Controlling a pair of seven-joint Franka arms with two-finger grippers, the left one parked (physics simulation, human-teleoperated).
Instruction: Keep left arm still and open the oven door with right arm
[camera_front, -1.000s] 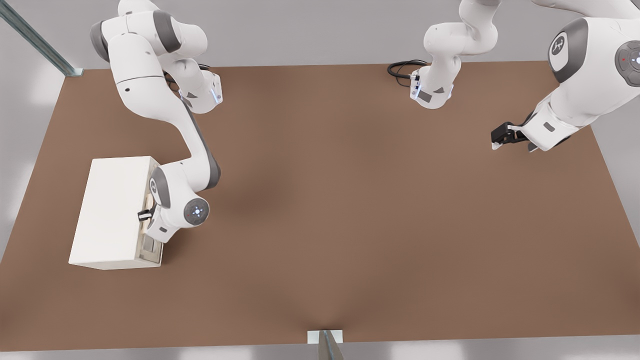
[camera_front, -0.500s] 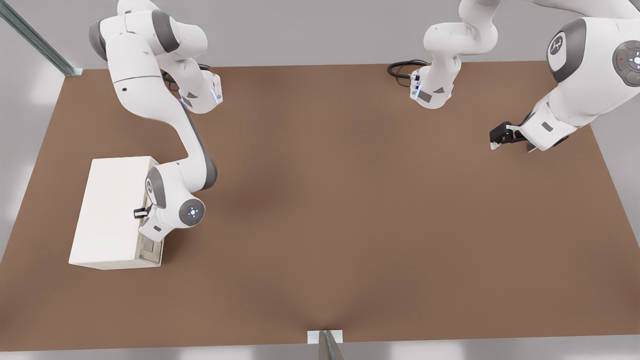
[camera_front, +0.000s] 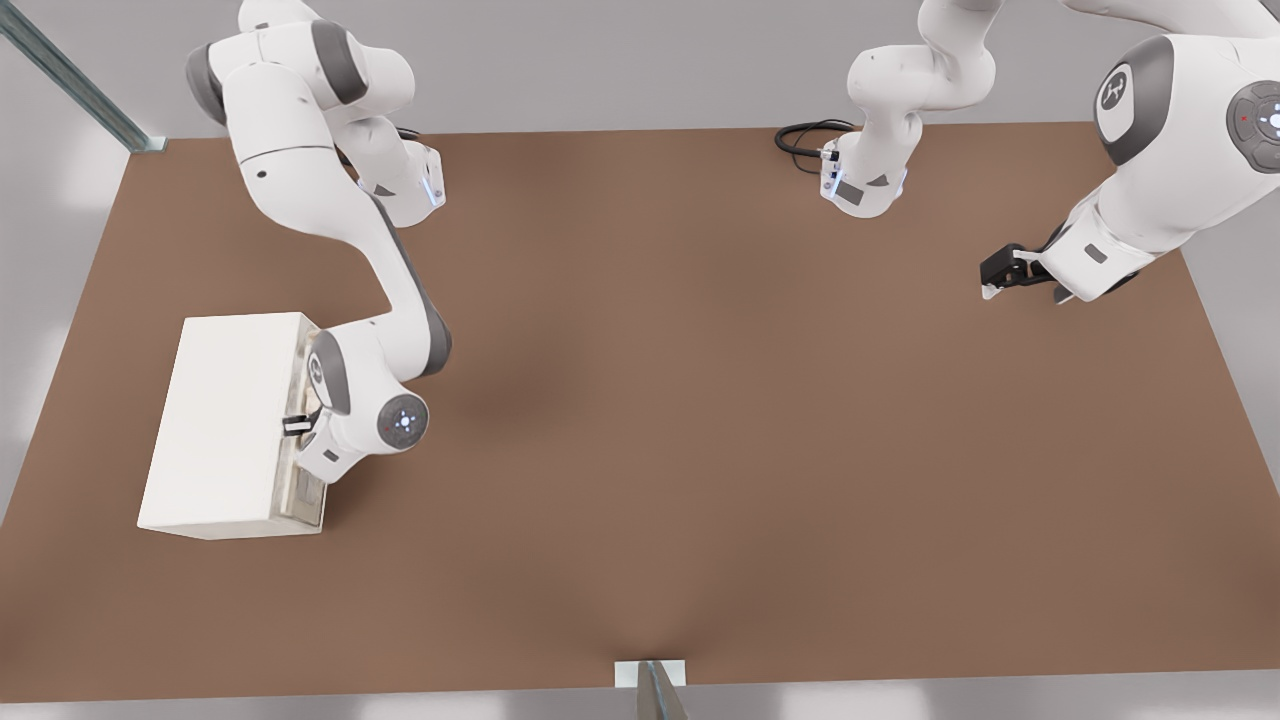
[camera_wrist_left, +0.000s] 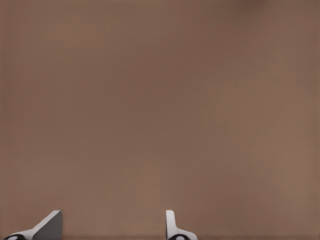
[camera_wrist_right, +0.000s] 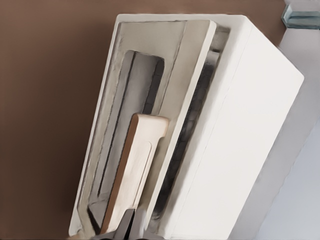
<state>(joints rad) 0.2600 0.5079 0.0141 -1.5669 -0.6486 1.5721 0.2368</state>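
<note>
End effector (camera_front: 296, 425): closed on the handle (camera_wrist_right: 134, 172).
Oven door (camera_wrist_right: 115, 150): pulled slightly ajar since a moment ago; opening is begun.

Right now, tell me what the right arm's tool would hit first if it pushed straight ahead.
Probably the pale beige bar handle on the cream-white oven door: the black two-finger tool sits right at it, with the white boxy oven behind.

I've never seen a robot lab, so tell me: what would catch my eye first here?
A boxy white oven sits on the brown table at the front view's left. The right arm bends down to it, its gripper at the beige handle of the oven door. In the right wrist view a dark gap shows the door slightly ajar.
</note>
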